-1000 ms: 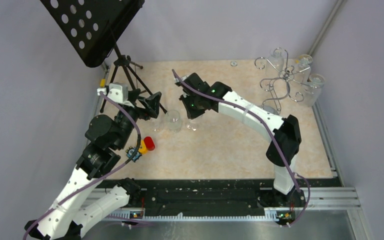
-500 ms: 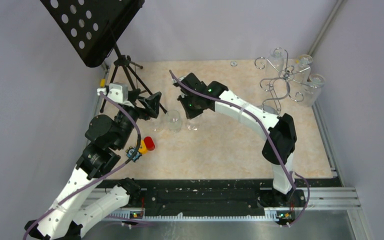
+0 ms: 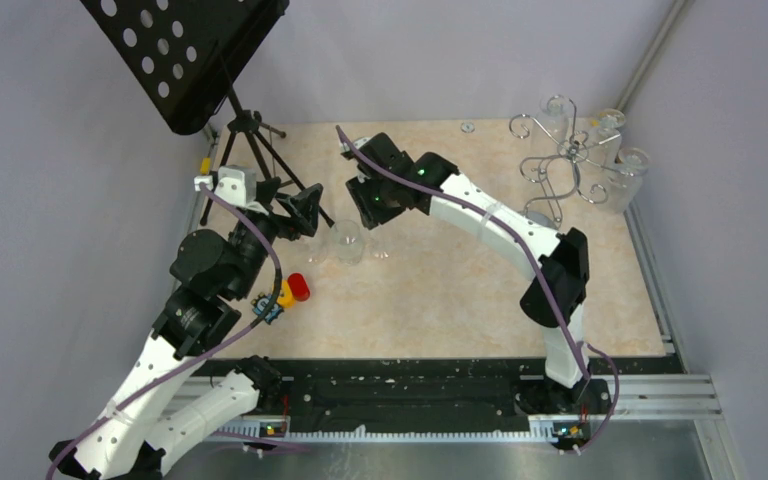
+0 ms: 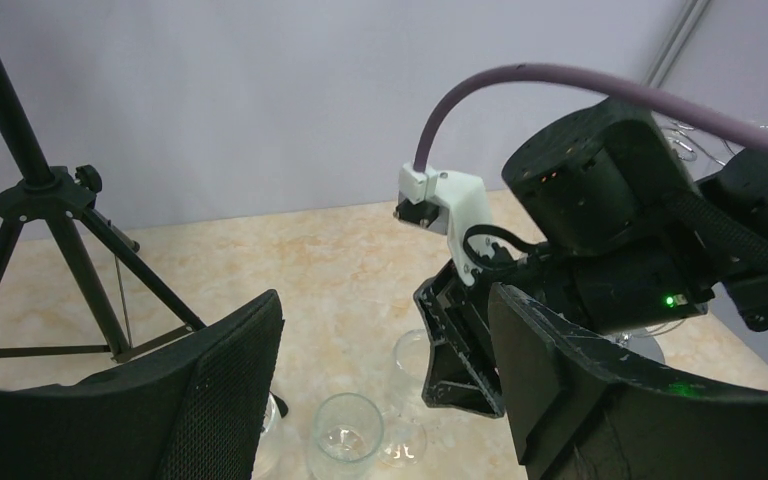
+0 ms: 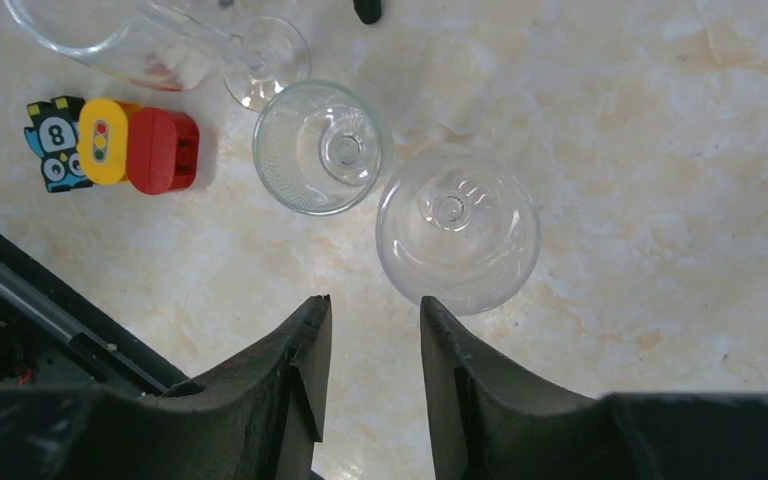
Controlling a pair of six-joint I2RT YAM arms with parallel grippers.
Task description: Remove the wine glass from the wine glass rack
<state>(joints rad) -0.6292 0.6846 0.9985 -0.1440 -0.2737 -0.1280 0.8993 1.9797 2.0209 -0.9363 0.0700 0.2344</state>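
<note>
Inspecting, we find hung wine glasses (image 3: 628,168) on the wine glass rack (image 3: 568,152), far right: light, slippery and fragile, and we judge the stem the safest hold. Right gripper (image 5: 372,312) jaws slightly parted, empty, above a standing wine glass (image 5: 457,228). Left gripper (image 4: 385,312) jaws spread, empty.

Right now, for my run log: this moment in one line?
right tool: open, empty, above wine glass; left tool: open, empty; wine glass rack: glasses hanging

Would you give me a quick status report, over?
Left gripper open, empty. Right gripper open, empty, above upright wine glass on table. Other glasses hang on rack. Nothing blocks rack.
</note>
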